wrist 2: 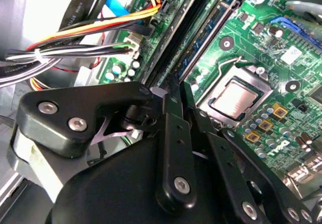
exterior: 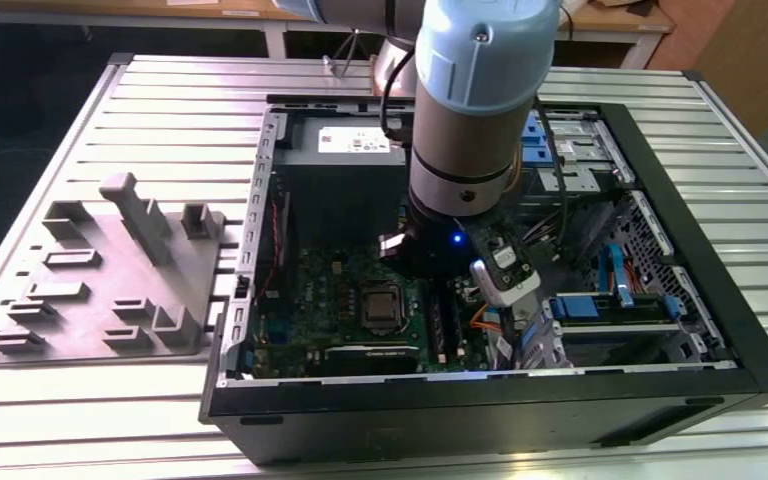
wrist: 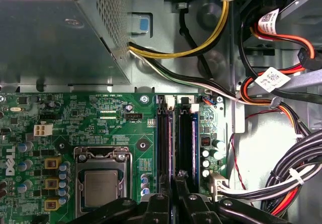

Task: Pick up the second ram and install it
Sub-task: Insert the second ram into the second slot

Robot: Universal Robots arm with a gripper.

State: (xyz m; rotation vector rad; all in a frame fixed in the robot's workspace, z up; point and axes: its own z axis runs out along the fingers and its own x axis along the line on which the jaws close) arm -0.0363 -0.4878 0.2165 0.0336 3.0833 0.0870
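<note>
**Claw state.** My claw (wrist: 174, 181) is clenched: in both wrist views the two black fingers (wrist 2: 173, 133) stand almost together, with one end of the second ram (wrist 2: 205, 47) pinched in the narrow gap between them.

**Position of the second ram.** The second ram stands upright on its long edge, in line with the black sockets (wrist: 163, 133) on the green board (wrist: 100, 118). In the first wrist view it appears edge-on as a thin line (wrist: 173, 133) between the socket rails. In the second wrist view its side face shows a row of chips. I cannot tell whether it is fully seated.

**Arm.** In the exterior view my arm (exterior: 471, 150) reaches straight down into the open computer case (exterior: 704, 330), which lies on its side on the ribbed metal counter (exterior: 157, 110). The wrist hangs over the board near the middle of the case.

**Surroundings, exterior view.**
- The processor (exterior: 381, 305) lies at 8 o'clock from my wrist, just beside the sockets.
- The grey metal box (exterior: 344, 140) sits at the 12 o'clock end of the case.
- The drive bays (exterior: 624, 300) with blue clips are at 3 o'clock.
- The grey tray (exterior: 104, 280) with upright posts rests on the counter at 9 o'clock from the case, apart from it.

Bundled cables (wrist: 282, 178) run beside the sockets.
</note>
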